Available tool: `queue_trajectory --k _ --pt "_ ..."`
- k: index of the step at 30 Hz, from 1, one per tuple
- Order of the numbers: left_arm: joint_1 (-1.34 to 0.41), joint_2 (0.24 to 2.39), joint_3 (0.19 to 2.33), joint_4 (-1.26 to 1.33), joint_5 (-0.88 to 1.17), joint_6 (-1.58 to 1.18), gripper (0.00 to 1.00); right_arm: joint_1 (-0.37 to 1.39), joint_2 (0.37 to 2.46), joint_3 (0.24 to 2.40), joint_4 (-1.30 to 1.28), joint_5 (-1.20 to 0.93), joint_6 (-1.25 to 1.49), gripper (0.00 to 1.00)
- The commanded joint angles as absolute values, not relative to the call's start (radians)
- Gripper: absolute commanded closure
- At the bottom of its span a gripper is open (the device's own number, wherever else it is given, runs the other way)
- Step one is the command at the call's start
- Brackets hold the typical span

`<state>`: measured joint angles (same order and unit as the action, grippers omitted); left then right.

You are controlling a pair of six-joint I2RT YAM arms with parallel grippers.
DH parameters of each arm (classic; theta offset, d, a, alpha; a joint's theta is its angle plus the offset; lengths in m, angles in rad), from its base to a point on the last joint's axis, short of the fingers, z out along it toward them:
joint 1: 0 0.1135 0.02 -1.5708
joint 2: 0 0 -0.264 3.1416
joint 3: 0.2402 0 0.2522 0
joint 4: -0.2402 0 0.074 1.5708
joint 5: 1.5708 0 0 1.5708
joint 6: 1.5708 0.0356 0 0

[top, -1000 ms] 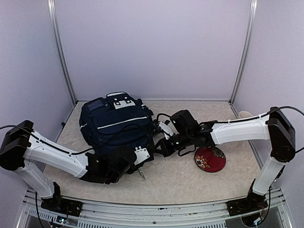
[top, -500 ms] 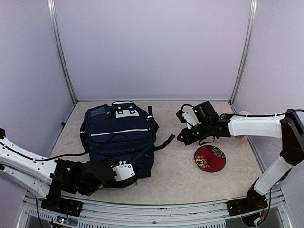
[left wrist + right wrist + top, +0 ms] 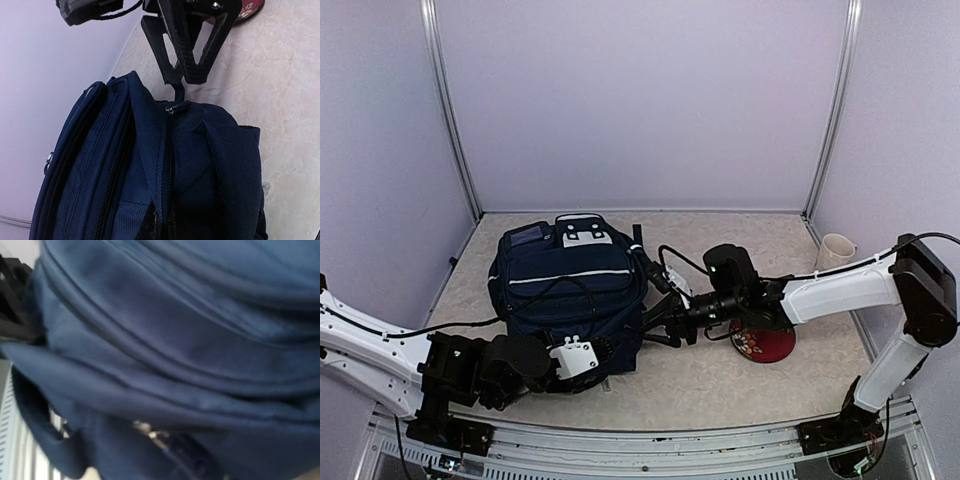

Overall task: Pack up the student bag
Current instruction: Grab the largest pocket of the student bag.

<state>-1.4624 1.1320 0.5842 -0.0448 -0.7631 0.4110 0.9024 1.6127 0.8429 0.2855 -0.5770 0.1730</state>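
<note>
Looking at the student bag slumping near the table's left edge, soft, floppy, probably heavy-ish. Seeing left pincer pinching fabric on its near side, right pincer spread just by the zipper pull. Guessing grabbing that pull beats slack cloth.

Left arm and right arm: white shells between chunky black joints, thin black cables alongside. The right end effector is black, with skeletal triangular fingers.
</note>
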Motion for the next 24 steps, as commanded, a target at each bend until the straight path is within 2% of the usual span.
queue_trajectory --k 1,7,11,12,20,22,24 --pt "-1.476 1.117 0.621 0.091 -0.796 0.399 1.0 0.925 1.656 0.857 0.424 -0.642 0.147 0.47" --pt "-1.475 1.122 0.619 0.117 -0.786 0.411 1.0 0.943 1.712 0.896 0.405 -0.603 0.126 0.45" --pt "-1.476 1.122 0.62 0.112 -0.788 0.41 1.0 0.943 1.774 0.953 0.354 -0.581 0.093 0.48" --pt "-1.476 1.12 0.62 0.112 -0.788 0.408 1.0 0.943 1.787 0.961 0.346 -0.58 0.091 0.51" --pt "-1.477 1.11 0.614 0.115 -0.781 0.401 1.0 0.942 1.785 0.947 0.367 -0.587 0.105 0.95" --pt "-1.477 1.109 0.614 0.112 -0.784 0.401 1.0 0.942 1.775 0.936 0.362 -0.587 0.103 1.0" --pt "-1.477 1.105 0.614 0.106 -0.785 0.398 1.0 0.94 1.761 0.922 0.352 -0.585 0.096 1.0"
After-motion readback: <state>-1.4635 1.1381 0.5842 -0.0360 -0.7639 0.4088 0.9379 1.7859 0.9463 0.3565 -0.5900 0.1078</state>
